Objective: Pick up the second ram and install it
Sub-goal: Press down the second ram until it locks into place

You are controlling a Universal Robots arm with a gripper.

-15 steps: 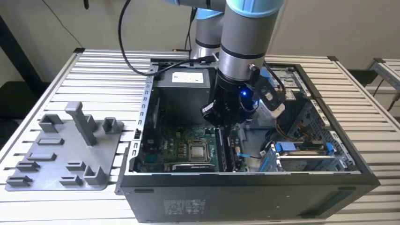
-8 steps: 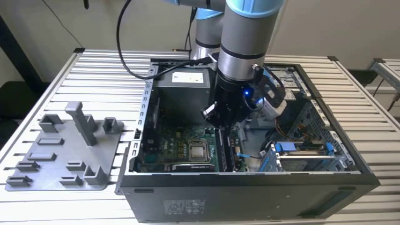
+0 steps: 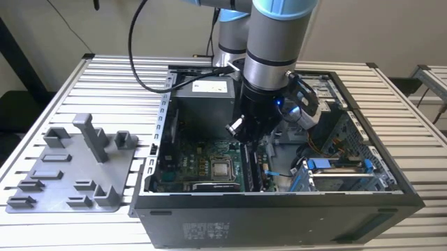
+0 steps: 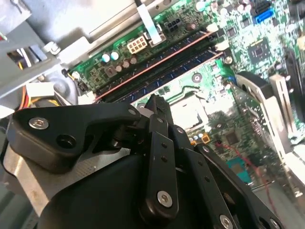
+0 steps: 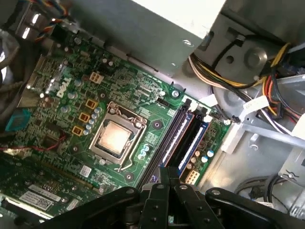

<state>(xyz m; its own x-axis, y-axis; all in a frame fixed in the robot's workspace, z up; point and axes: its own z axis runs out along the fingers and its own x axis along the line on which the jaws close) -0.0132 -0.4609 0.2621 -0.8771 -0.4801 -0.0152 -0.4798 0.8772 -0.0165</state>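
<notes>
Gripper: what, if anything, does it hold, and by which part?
Nothing visibly held: the gripper is shut, its tip over the memory slots.

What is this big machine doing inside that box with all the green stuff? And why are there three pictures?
The big tube is a robot arm. At its end is a gripper, like a hand with black fingers. It reaches down into an open computer case that sits on a ribbed metal table.

The exterior view is taken from outside, looking at everything. Both wrist views come from cameras riding on the arm, looking down past the gripper.

The green stuff is the motherboard, the computer's main board. The shiny square is the processor. The long dark slots are where memory sticks go, and the gripper is right above them. It is not holding a stick. Beside the case lies a grey holder tray.
</notes>
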